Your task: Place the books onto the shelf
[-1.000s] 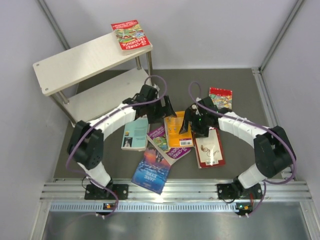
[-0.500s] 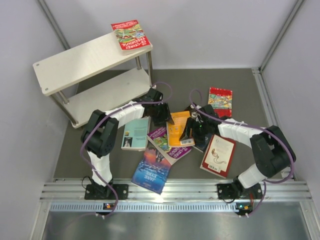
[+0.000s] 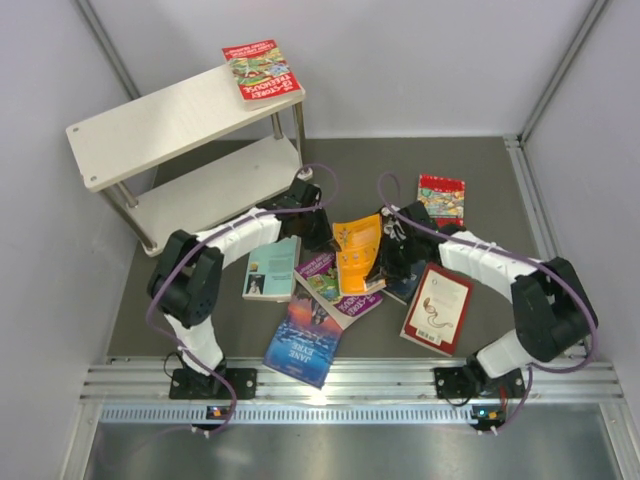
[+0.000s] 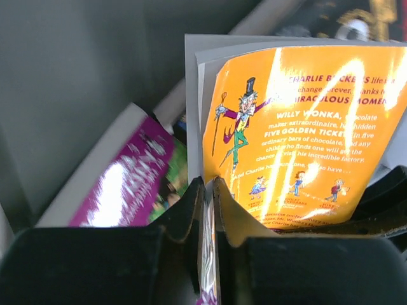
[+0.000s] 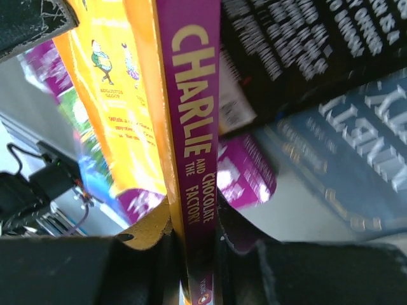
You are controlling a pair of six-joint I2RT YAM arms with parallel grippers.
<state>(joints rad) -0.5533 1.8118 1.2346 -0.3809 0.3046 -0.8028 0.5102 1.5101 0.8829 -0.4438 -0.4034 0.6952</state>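
Observation:
The orange book (image 3: 358,252) lies nearly flat on other books in the middle of the floor, held from both sides. My left gripper (image 3: 322,232) is shut on its thin cover edge (image 4: 208,210). My right gripper (image 3: 388,250) is shut on its purple spine (image 5: 194,159). The orange back cover (image 4: 305,127) fills the left wrist view. The shelf (image 3: 170,125) stands at the back left, with a red book (image 3: 262,70) lying on the far end of its top board. The lower board (image 3: 215,190) is bare.
Around the held book lie a pale teal book (image 3: 272,267), a purple-green book (image 3: 335,288), a blue sunset book (image 3: 303,340), a maroon book with a white panel (image 3: 438,308), a red book (image 3: 441,197), and black (image 5: 305,51) and blue (image 5: 356,165) ones.
Both grippers have shut on the orange book, which still lies nearly flat, its cover now bowed. The maroon book slid and turned towards the lower right.

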